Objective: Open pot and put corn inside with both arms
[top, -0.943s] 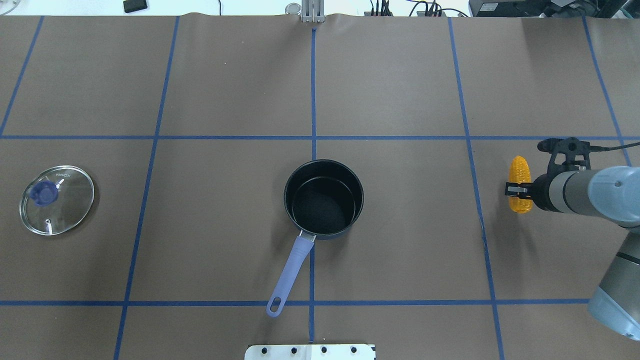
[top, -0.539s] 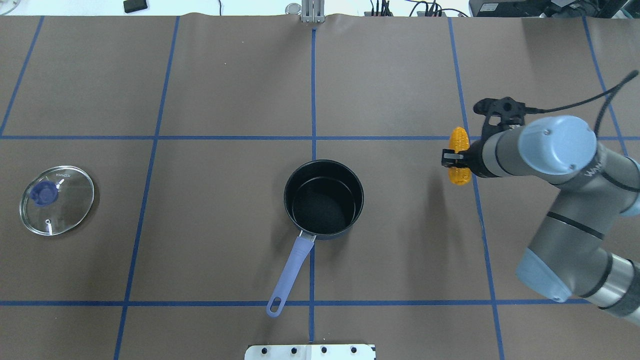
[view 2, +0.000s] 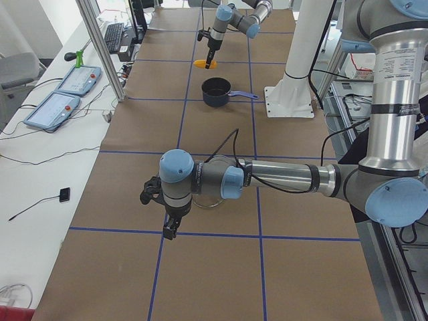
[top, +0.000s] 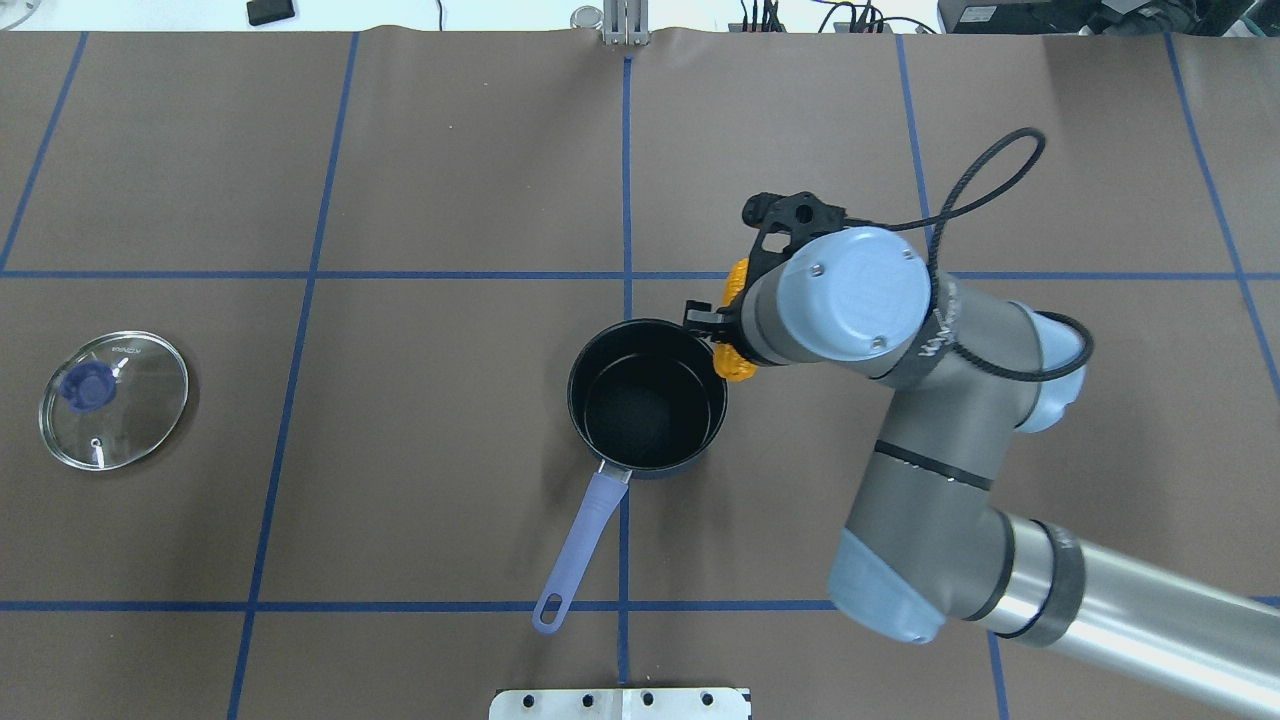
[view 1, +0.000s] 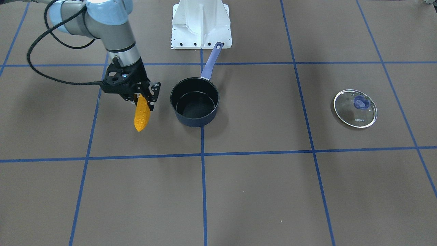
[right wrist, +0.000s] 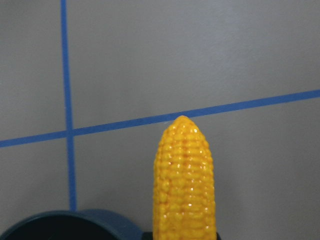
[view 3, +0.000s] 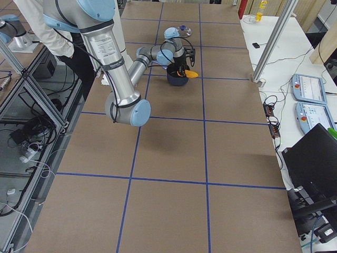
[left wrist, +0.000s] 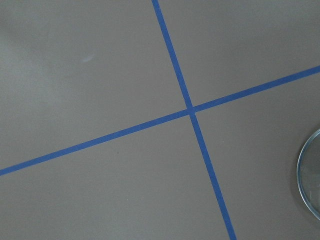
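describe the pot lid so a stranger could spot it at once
On the brown table with its blue tape grid, find the dark pot in the middle. Far to the robot's left of it, the lid lies flat on the table. It is the only clear glass disc, with a purple knob.

Glossy, bumpy corn (right wrist: 183,180); clear glass lid (view 1: 355,115); smooth dark pot (view 1: 195,121); matt brown table cover (view 1: 259,191)

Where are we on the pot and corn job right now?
Done: the lid lies flat on the table, well away from the open, empty pot. In hand: the right gripper is shut on the corn, raised just beside the pot's rim. Left: carry the corn over the opening and release it inside.
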